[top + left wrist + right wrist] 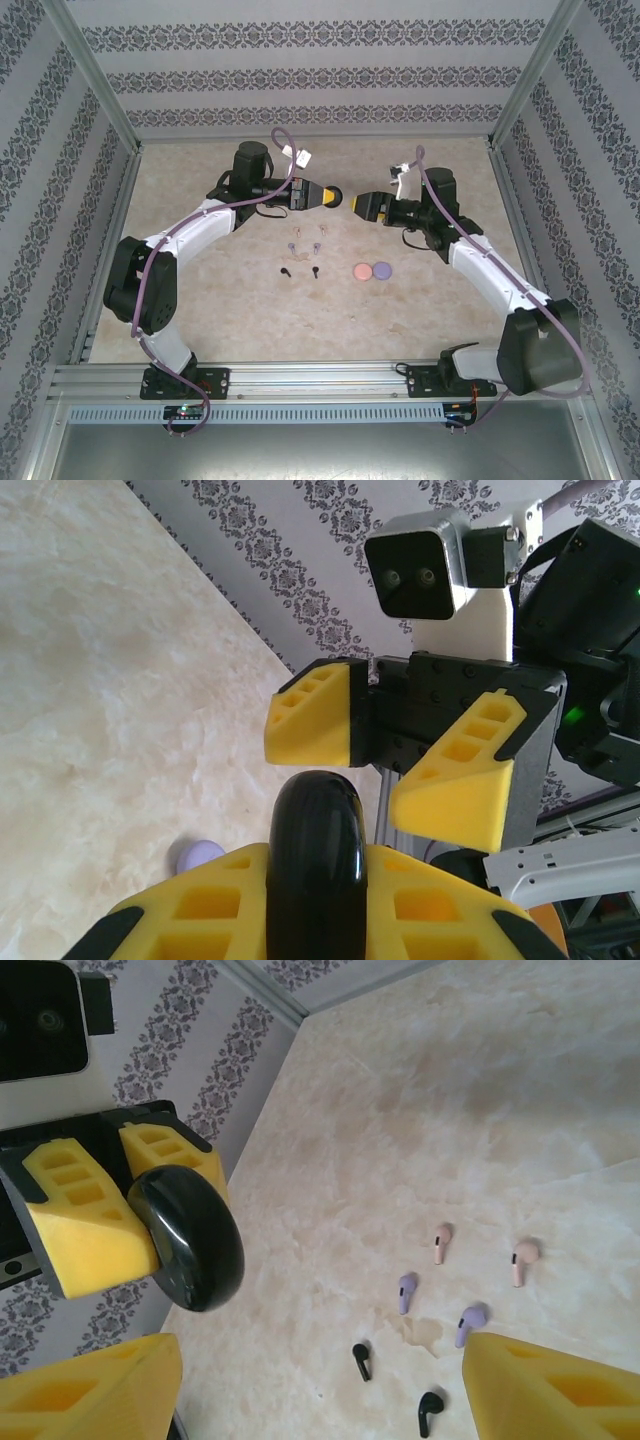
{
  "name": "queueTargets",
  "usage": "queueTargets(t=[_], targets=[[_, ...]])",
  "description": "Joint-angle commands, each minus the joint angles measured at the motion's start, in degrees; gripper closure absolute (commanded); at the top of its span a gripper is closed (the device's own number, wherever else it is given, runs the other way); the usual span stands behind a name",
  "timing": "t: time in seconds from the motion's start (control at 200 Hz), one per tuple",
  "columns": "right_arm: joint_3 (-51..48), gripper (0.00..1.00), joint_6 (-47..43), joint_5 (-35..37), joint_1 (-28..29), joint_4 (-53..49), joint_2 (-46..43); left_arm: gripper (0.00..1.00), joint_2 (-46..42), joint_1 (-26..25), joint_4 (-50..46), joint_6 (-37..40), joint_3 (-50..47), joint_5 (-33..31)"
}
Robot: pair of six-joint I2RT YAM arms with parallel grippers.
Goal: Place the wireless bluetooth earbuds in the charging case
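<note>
A pale marbled surface (250, 310), boxed in by patterned wallpaper walls (300, 75). My left hand (322, 196) grips a glossy black round charging case (190, 1238) over the far half of the surface. My right hand (362, 206) faces it, just beside, with its fingers spread wide. Six earbuds lie mid-surface: pink pair (442, 1242), purple pair (405, 1292), black pair (361, 1360). Toward the right edge from them, a pink disc (362, 270) and a purple disc (381, 269) sit side by side.

glossy black plastic case (318, 850), matt marbled tabletop (110, 680)

six earbuds (405, 1292), two discs (362, 270), one black case (190, 1250)
</note>
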Motion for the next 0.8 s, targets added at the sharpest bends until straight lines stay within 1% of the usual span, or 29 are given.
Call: queueTargets(t=[0.0, 0.135, 0.32, 0.47, 0.585, 0.689, 0.794], targets=[[3.69, 0.27, -0.87, -1.42, 1.86, 3.24, 1.71, 1.0, -2.01, -0.31, -1.3, 1.79, 1.29, 1.53], [5.3, 0.29, -0.62, -0.41, 3.53, 3.45, 3.73, 1.0, -1.93, -0.65, -0.95, 1.53, 1.19, 1.4], [5.68, 0.33, -0.09, 1.13, 4.09, 3.97, 5.82, 1.0, -2.1, -0.79, 0.0, 1.01, 1.2, 1.27], [2.66, 0.37, 0.25, 2.41, 2.46, 5.0, 6.89, 1.0, -3.01, -0.77, 1.63, 0.08, 0.87, 1.37], [-0.39, 0.4, 2.41, 2.88, 0.2, 7.73, 8.04, 1.0, -3.72, -0.75, 3.88, -1.47, 0.32, 2.0], [-0.96, 0.41, 3.38, 2.35, -0.64, 8.5, 9.17, 1.0, -4.34, -0.77, 5.34, -2.33, -0.39, 1.97], [-1.43, 0.41, 3.66, 1.64, -0.96, 8.02, 8.25, 1.0, -4.73, -0.77, 5.42, -2.27, -0.83, 1.62]])
